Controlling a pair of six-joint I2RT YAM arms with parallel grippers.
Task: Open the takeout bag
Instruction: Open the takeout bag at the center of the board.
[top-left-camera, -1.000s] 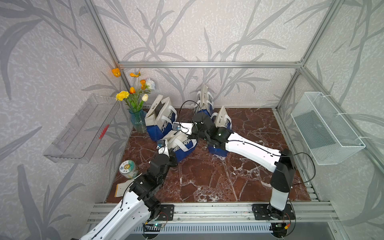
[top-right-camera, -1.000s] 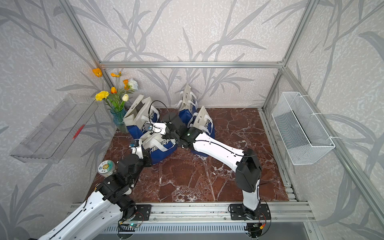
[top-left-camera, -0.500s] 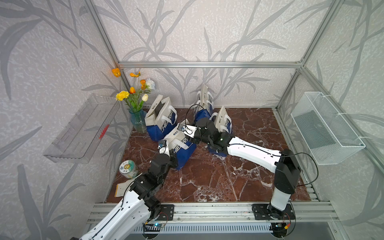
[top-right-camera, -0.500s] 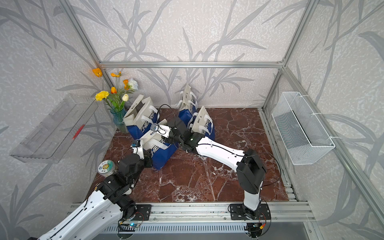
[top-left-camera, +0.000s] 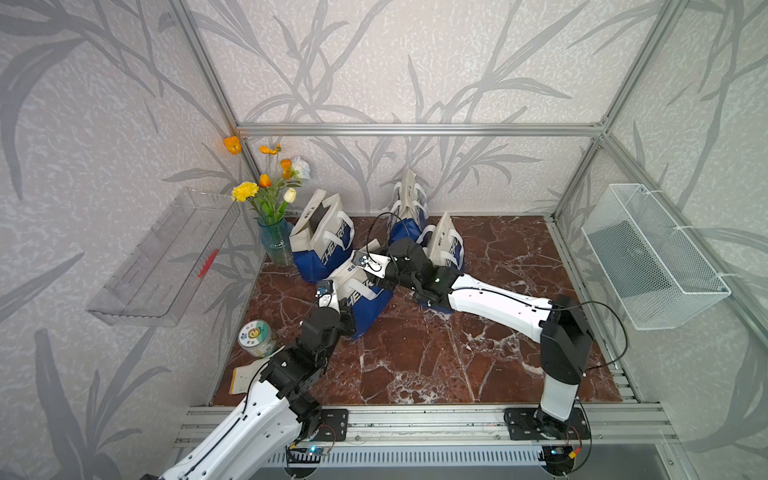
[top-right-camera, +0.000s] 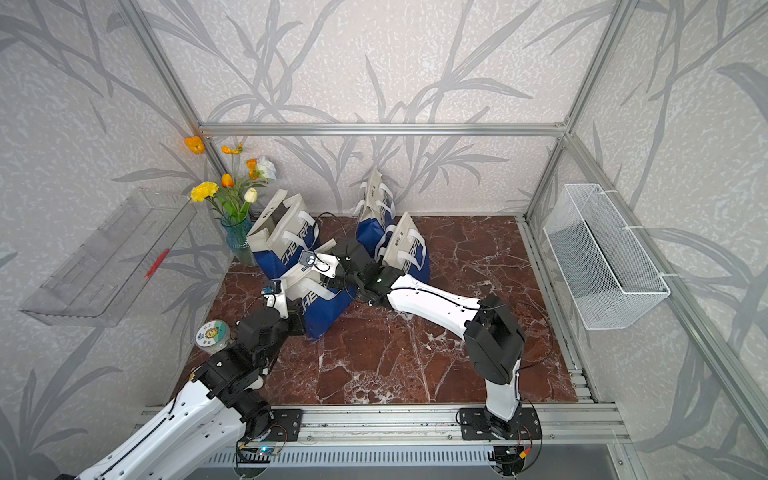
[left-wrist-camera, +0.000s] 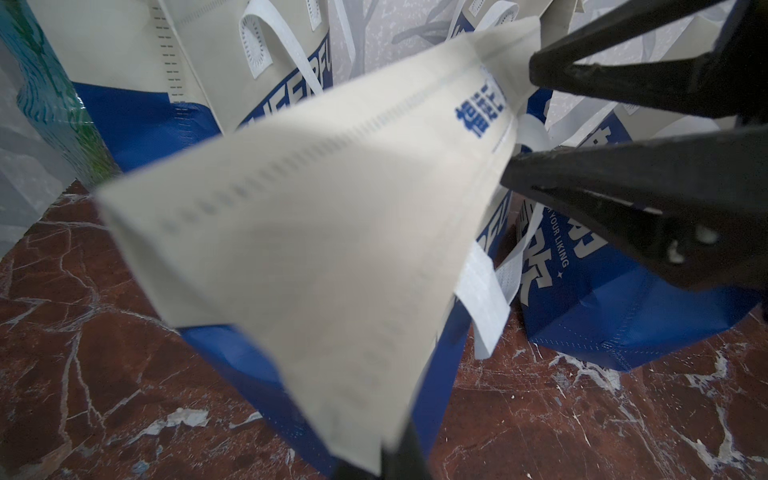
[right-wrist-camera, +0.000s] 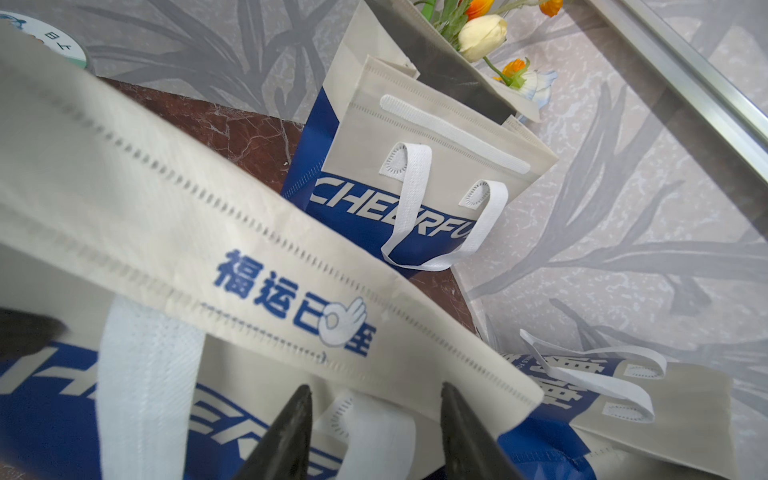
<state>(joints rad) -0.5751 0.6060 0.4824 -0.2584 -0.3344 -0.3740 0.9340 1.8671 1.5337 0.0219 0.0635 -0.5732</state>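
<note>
**Front takeout bag being held at its rim, mouth not yet being parted**
On the marble tabletop (top-left-camera: 415, 365), in front of three neighbouring bags (top-left-camera: 324, 237), the takeout bag (top-left-camera: 372, 305) is being pinched at its near rim corner by the pressed-together left gripper (left-wrist-camera: 397, 455). Its far corner is being straddled by the spread right gripper (right-wrist-camera: 376, 390). The pulling-apart is judged as being left.
</note>
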